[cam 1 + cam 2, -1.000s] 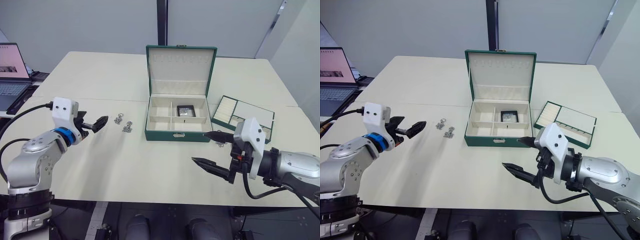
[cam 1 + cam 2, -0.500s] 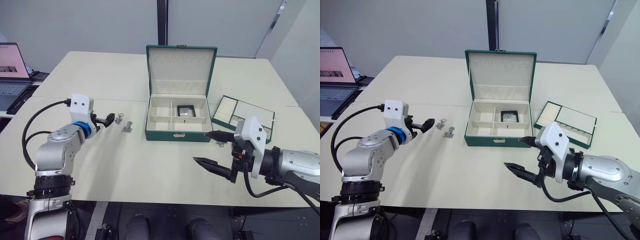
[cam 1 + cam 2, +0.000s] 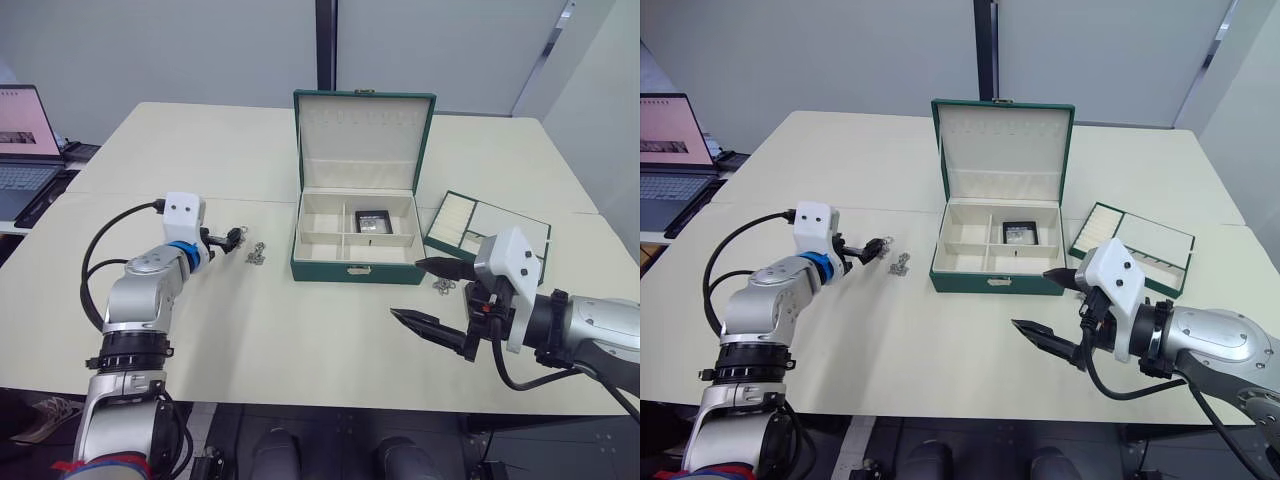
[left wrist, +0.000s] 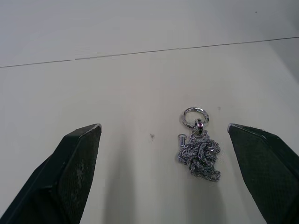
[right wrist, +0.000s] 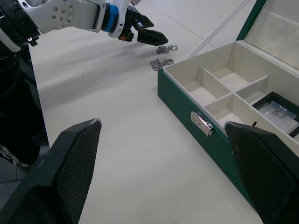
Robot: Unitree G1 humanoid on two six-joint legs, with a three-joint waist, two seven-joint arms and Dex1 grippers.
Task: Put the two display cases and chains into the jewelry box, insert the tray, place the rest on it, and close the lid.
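Laptop point(image 3: 22, 150) with open screen sits far to the left of the large dark green jewelry box point(image 3: 355, 240), off the cream tabletop point(image 3: 250, 340). Left gripper point(image 3: 228, 238), two black fingers spread wide, hovers low over the table, left of the box; in the left wrist view a bunch of silvery chain with a ring point(image 4: 198, 151) lies on the table between its fingertips, touching neither. A second silvery chain bunch point(image 3: 256, 255) lies just beside it, nearer the box, well apart from the box wall.

The box stands open at table centre, metal clasp point(image 5: 202, 123) on its front wall; its dark green lid with cream lining point(image 3: 363, 135) is upright behind it. One small square black-framed display case point(image 3: 371, 220) lies in the box's rear right compartment; the other cream compartments look bare.

Right of the box, near its front right corner, a small silvery chain piece point(image 3: 441, 287) lies on the table. Further right rests the shallow dark green tray with cream lining point(image 3: 505, 222), flat on the table, apart from the box. Right gripper point(image 3: 428, 296), fingers spread and holding nothing, hovers in front of the box's right corner, above the table
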